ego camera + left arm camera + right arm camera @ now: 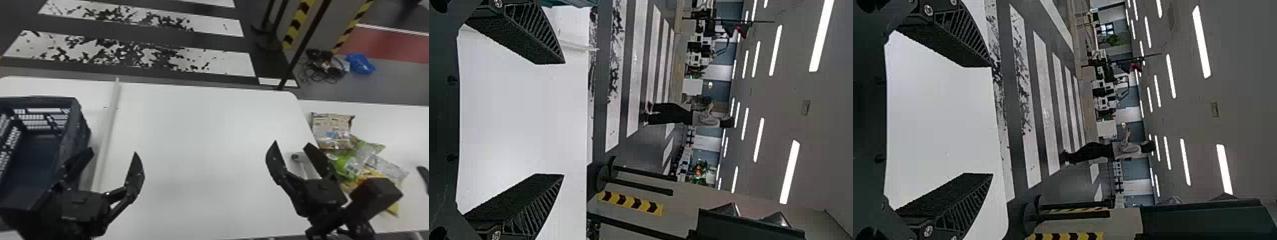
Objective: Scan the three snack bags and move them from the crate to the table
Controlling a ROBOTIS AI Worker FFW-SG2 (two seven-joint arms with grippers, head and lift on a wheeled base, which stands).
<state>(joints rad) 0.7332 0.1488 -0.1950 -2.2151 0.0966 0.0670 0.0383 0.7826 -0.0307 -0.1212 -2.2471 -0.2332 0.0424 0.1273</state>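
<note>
My left gripper (113,153) stands open just right of the dark blue crate (75,127), over the table's left part. The part of the crate's floor in view is bare. My right gripper (290,145) is open near the right edge of the white table (204,127). Beyond it at the right, snack bags lie in an overlapping pile: a beige printed bag (332,131), a green bag (346,166) and a yellow one (394,209). In the left wrist view the left gripper (563,119) has nothing between its fingers; likewise the right gripper (992,120) in the right wrist view.
A pale raised strip (107,131) runs front to back beside the crate. A grey scanner-like device (300,157) lies behind the right gripper's fingers. A black box-shaped part (376,194) stands by the right wrist, over the bags. Barrier posts stand behind the table.
</note>
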